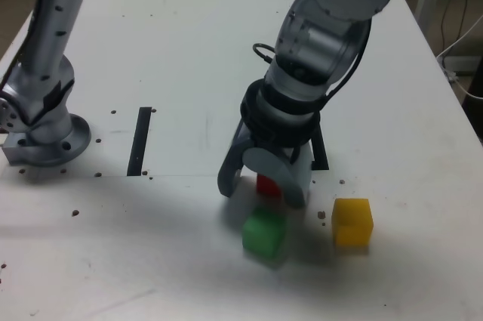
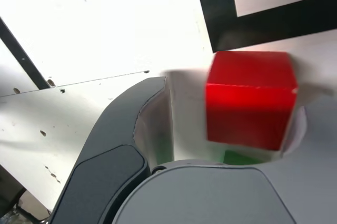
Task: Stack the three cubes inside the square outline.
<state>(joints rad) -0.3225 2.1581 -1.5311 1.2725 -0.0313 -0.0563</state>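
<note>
Grey and bulky, the arm (image 1: 302,57) hangs over the white table (image 1: 196,41), its gripper (image 1: 262,191) pointing down. Taking 12 o'clock as the far edge in the exterior view, the square outline (image 2: 221,23) lies mostly hidden behind the gripper, at about 1 o'clock from it; the black strip (image 1: 139,142) is well apart at 10 o'clock.

The fingers are spread, with the red cube (image 2: 247,103) between them and a clear gap on one side, so it does not look gripped. That cube sits just beside a corner of the outline, outside it. The green cube (image 1: 264,234) is close by, at 6 o'clock from the gripper; whether it touches the red one I cannot tell. The yellow cube (image 1: 352,223) stands alone at 4 o'clock.

No stack shows, and none of the three cubes is seen inside the outline. The task looks barely begun: a first cube has to go in, then two more on top.
</note>
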